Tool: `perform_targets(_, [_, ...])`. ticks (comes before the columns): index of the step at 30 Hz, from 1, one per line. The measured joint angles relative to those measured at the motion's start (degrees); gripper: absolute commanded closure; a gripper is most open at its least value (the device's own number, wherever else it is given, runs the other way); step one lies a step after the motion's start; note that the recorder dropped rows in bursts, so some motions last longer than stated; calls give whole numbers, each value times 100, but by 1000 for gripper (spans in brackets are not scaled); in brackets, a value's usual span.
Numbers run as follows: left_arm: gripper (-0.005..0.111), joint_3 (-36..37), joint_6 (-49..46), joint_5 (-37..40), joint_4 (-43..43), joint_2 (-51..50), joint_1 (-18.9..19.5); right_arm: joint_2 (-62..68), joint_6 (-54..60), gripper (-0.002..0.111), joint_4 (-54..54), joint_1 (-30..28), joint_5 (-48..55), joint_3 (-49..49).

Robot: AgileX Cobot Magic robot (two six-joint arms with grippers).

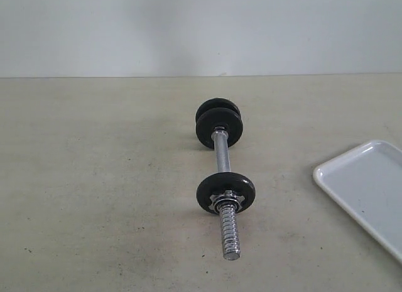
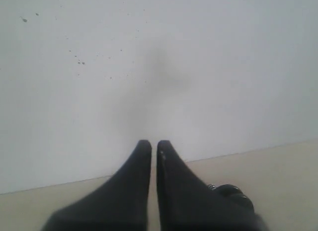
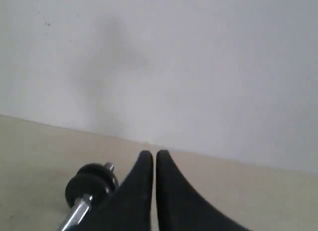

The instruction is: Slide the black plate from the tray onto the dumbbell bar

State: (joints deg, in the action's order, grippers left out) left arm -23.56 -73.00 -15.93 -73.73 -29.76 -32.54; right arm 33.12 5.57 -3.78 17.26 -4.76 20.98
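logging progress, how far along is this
Seemingly done: the shallow white tray is bare where visible, and the chrome dumbbell bar carries three round black iron discs, two at its far end. In hand: nothing; left gripper and right gripper shut, empty. Left: nothing apparent.

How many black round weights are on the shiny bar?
3. One disc sits near the bar's front end; two more sit together at the far end, one in front of the other. Another could hide behind them.

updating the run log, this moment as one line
left gripper shut, empty | right gripper shut, empty | dumbbell bar on table | tray visible part: no black plate
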Motion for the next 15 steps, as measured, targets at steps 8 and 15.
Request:
perform_targets(8, [102,1055,646,46,-32,1117,0,-309,-350,108,-470,0,-466,-1184])
perform_targets(15, [102,1801,853,135,-317,1238,0,-313,-350,108,-533,0,-464,-1449])
